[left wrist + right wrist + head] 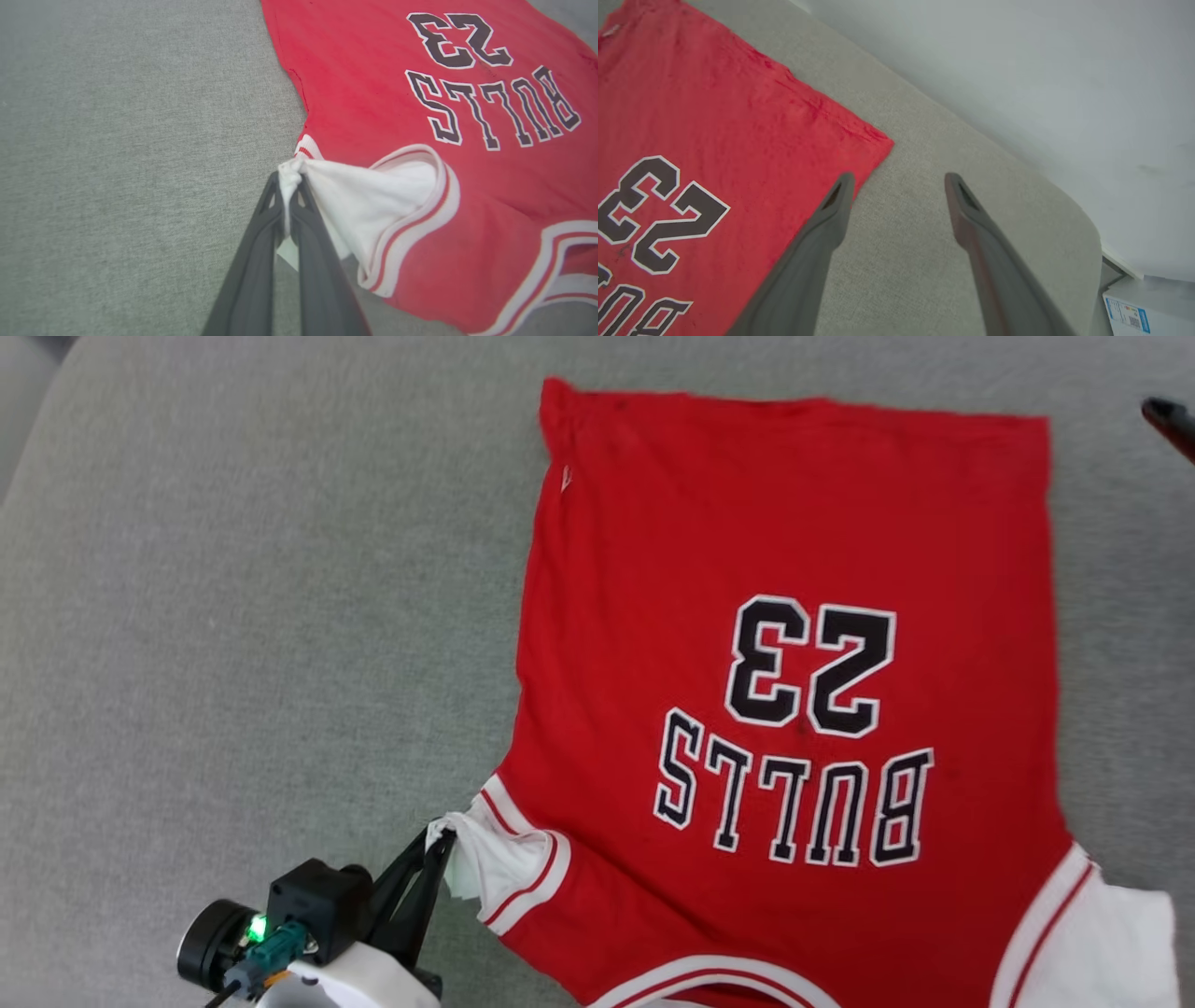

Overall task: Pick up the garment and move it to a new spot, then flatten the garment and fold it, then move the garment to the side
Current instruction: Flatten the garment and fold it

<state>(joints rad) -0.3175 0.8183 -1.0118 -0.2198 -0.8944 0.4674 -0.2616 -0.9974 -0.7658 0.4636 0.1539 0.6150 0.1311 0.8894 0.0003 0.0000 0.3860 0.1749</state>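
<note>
Far left is bare grey cushion (pixel 233 616), w/ the left end effector (pixel 439 835) low at the near edge. Its two dark fingers are clenched on the tip of the white sleeve (pixel 504 868). The left wrist view confirms it: the left end effector (pixel 289 175) has the cloth bunched between the tips, and the sleeve (pixel 364 205) runs in a taut cone back to the red body.

The garment (pixel 747 569) lies right of that end effector, print (pixel 808 667) up and mostly flat on the cushion. Its long axis runs near-to-far: collar end by the robot, hem (pixel 794 406) at the far edge. The other sleeve (pixel 1111 943) sits at the near right, spread out.

Further right, the right end effector (pixel 899 179) is released, fingers well apart and gripping nothing. It hangs over cushion (pixel 924 233) just beside the far hem corner of the garment (pixel 691 116), w/ a pale wall (pixel 1017 70) and a box (pixel 1143 312) beyond.

Judgement: this looks like the flattening step, i.e. drawing the gripped sleeve out. What matters is direction: the body lies to the right, so a pull should go left, across the long axis, not along it. The left arm is nearer and already has the sleeve. The right is placed for the far corner, prob. to pin or tug the hem.
</note>
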